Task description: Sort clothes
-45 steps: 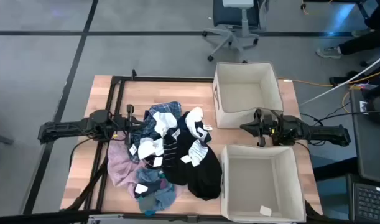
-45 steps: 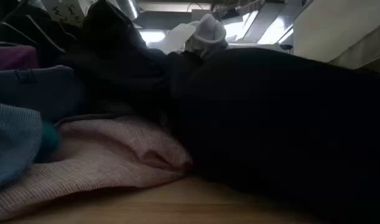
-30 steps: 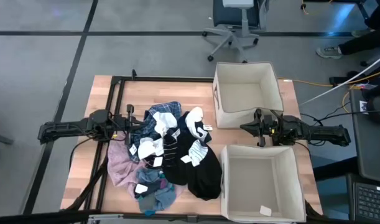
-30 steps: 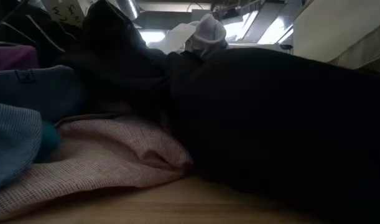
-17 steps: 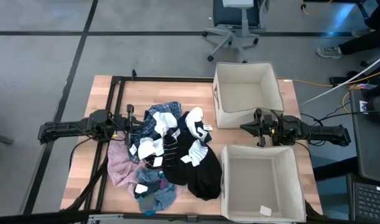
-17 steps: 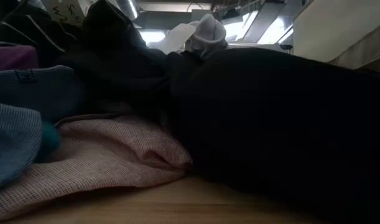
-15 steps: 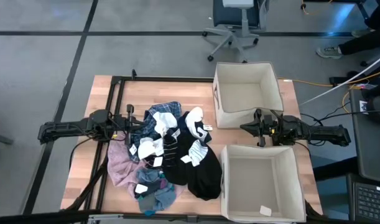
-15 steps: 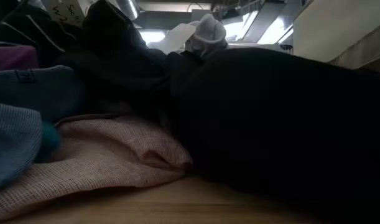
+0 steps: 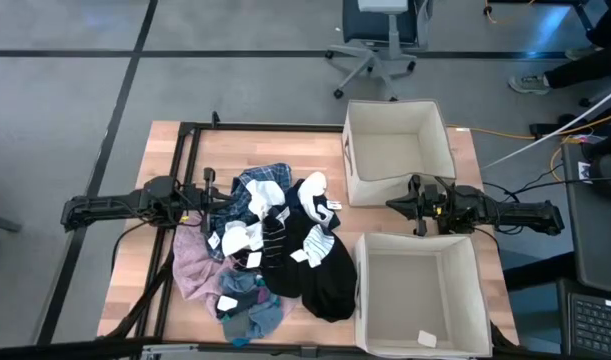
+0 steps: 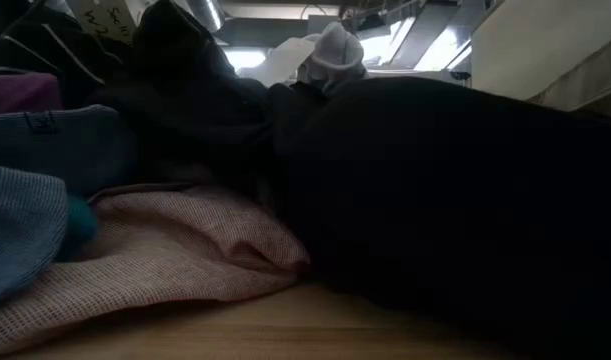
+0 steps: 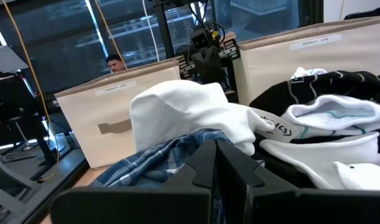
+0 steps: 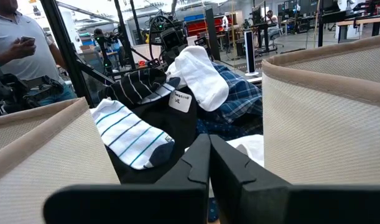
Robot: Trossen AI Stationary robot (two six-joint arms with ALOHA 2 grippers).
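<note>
High view, clothes (image 9: 270, 245) heaped, black, striped, plaid, pink

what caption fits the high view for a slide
Unsorted clothes piled on the table, two beige bins nearly empty, left claw and right claw shut, holding nothing.

Left arm — lay stretched level from the table's left edge toward the middle, wrist straight; left gripper (image 9: 211, 205) had its fingers (image 11: 230, 168) pressed together, holding nothing. Right arm — reached in level from the right edge, mirroring it; right gripper (image 9: 393, 204) likewise closed and empty, fingers (image 12: 199, 163) touching.
</note>
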